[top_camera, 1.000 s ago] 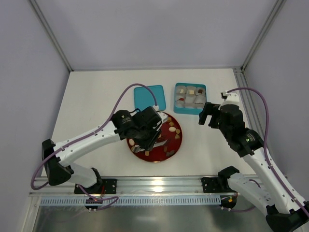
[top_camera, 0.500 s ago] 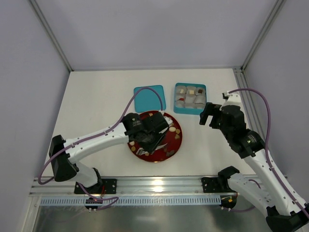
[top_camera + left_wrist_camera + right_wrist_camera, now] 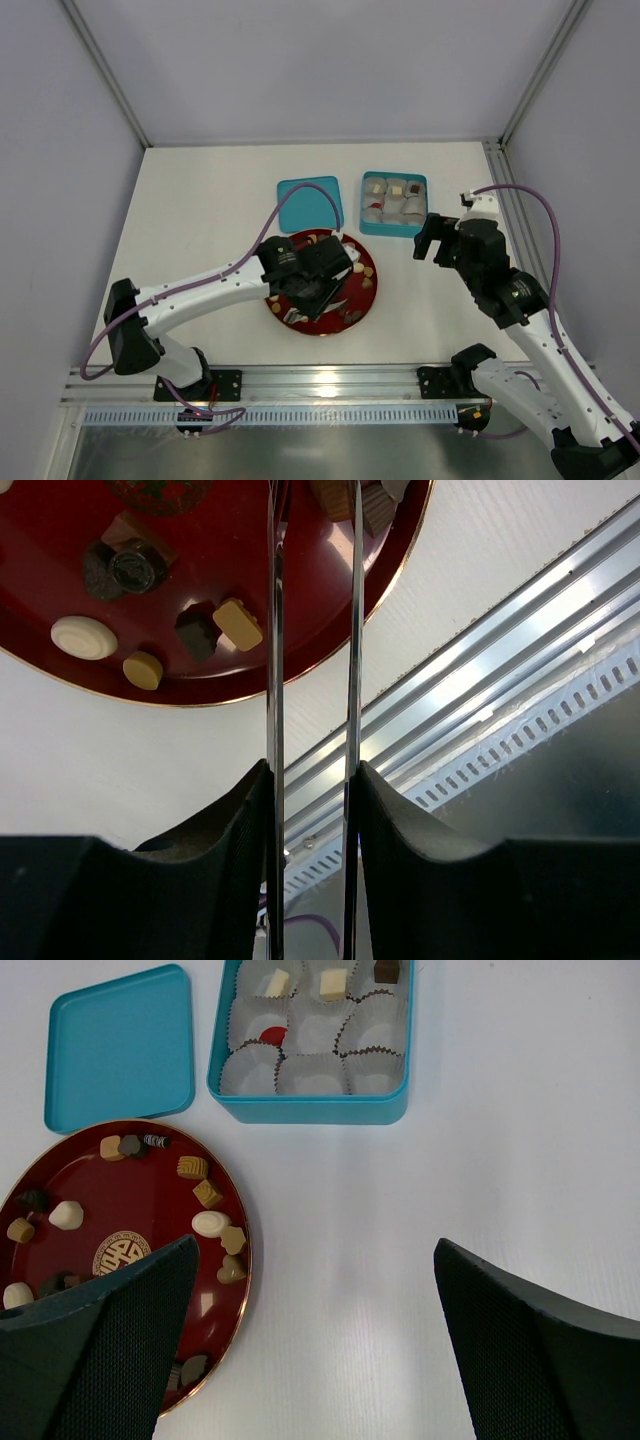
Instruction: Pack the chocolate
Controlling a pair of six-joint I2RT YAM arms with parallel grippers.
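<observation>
The chocolate lies as several small pieces on a red plate, among them a white oval and a tan cube. More pieces sit in paper cups in the teal box, such as a cream cube and a red one. My left gripper hangs over the plate, shut on thin metal tongs. The tong blades stand apart and run out of the top of the left wrist view over a brown piece; whether they hold it is hidden. My right gripper is open above bare table.
The teal lid lies flat beside the box, just behind the plate. Several paper cups in the box hold nothing. A metal rail runs along the near table edge. Frame posts stand at the back corners.
My left gripper with the tongs has moved only slightly over the plate. The right arm has not moved.
</observation>
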